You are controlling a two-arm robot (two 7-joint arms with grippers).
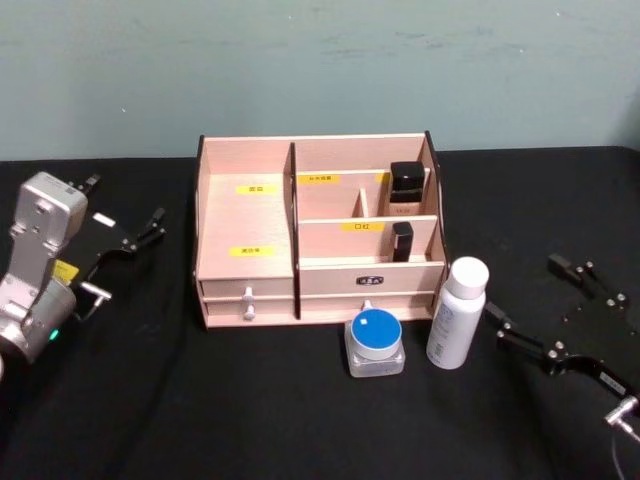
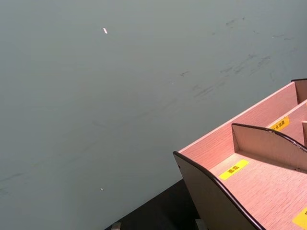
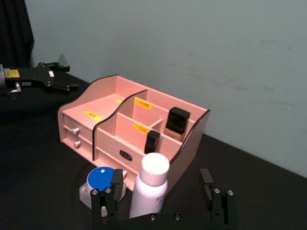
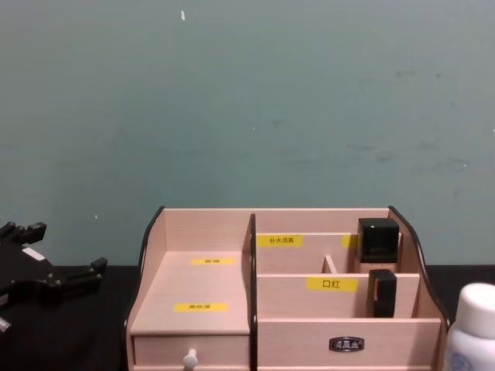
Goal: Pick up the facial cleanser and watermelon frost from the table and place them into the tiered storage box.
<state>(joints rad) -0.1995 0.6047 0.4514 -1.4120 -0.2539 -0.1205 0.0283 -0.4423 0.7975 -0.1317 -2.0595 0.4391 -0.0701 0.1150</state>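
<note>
The black table (image 1: 150,400) carries the pale wooden tiered storage box (image 1: 245,215) near its back edge. An upright white facial cleanser bottle (image 1: 457,312) and a squat blue-lidded jar (image 1: 375,342) stand by the box's front right corner. The right gripper (image 1: 522,288), spread and empty, sits just right of the bottle and is the nearer arm. The left gripper (image 1: 128,200), also spread, is well apart.

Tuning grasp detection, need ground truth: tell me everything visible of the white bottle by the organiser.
The white bottle is a tall, plastic-looking cylinder with a plain white cap on and faint bluish print on its body. It stands upright on the black table, close to the tiered storage box's right front corner and apart from the blue-lidded jar beside it. The open right gripper sits to its right, not touching.
</note>
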